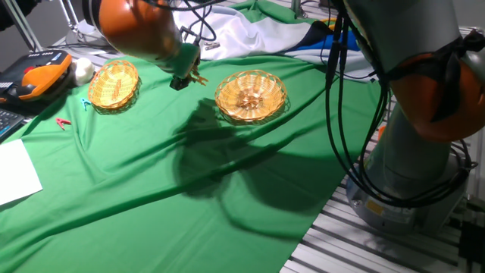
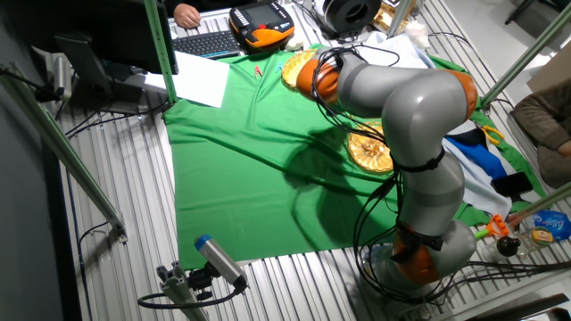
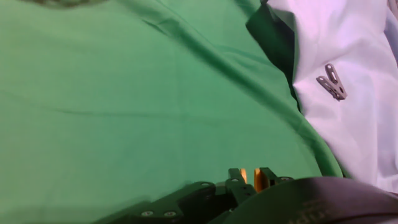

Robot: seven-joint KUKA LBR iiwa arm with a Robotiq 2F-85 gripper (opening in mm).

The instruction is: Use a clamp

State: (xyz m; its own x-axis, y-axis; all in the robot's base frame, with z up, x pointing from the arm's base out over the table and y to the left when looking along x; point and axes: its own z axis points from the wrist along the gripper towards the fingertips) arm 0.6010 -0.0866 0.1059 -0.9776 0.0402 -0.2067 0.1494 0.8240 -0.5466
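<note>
My gripper [image 1: 187,76] hangs above the green cloth between the two wicker baskets. It is shut on the clamp [image 1: 198,79], a tiny yellow-orange clothespin that sticks out to the right of the fingers. In the hand view the gripper [image 3: 250,182] is at the bottom edge and the clamp's orange ends [image 3: 257,179] show between the dark fingers. The left basket [image 1: 114,85] and the right basket [image 1: 251,95] both have wooden clothespins in them. In the other fixed view the arm hides the gripper.
A small red clip [image 1: 64,123] lies on the green cloth [image 1: 151,189] at the left. A grey clothespin [image 3: 331,81] lies on the white cloth [image 3: 354,124]. A white paper [image 1: 15,171] and an orange pendant [image 1: 34,80] are at the left. The robot base [image 1: 409,167] stands at the right.
</note>
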